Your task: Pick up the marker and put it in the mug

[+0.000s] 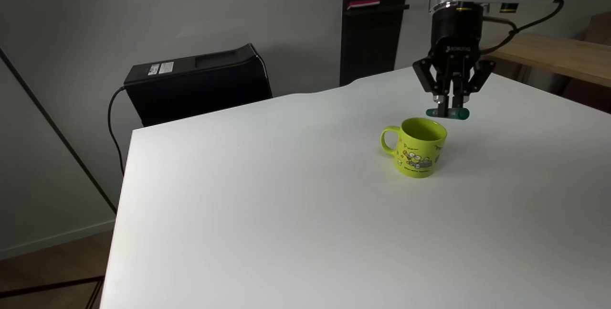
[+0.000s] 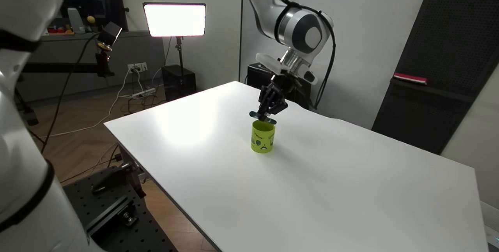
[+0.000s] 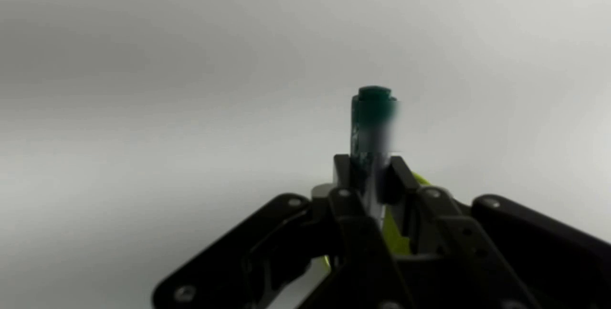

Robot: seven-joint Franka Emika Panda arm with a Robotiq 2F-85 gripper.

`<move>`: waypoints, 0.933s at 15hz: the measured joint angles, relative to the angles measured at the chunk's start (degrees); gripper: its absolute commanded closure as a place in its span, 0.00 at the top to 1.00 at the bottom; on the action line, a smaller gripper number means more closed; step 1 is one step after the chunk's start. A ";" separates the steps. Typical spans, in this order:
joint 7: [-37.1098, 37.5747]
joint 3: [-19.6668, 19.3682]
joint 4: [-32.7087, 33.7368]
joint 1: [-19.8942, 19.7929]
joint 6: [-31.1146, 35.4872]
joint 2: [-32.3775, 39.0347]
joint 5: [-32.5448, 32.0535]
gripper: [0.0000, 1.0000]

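Observation:
The yellow-green mug [image 1: 419, 156] stands upright on the table, its handle to the left in an exterior view. It also shows in an exterior view [image 2: 262, 140], with the handle hidden. My gripper [image 1: 450, 110] is shut on the dark green marker [image 1: 462, 114], which lies roughly level across the fingertips. The marker is above the table, higher than the mug's rim, and apart from it in an exterior view; in an exterior view the marker [image 2: 253, 114] appears just over the rim. In the wrist view the marker [image 3: 374, 113] sticks out past the fingertips, and the mug [image 3: 397, 238] is mostly hidden behind the jaws.
The white table [image 1: 267, 204] carries the mug. A black box-shaped device [image 1: 200, 84] stands behind the table's far edge. A bright panel light [image 2: 174, 20] stands beyond the table. A dark cabinet [image 2: 429, 69] is by the wall.

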 measured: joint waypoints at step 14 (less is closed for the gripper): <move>0.17 -0.24 0.16 -0.41 -2.49 3.36 1.14 0.05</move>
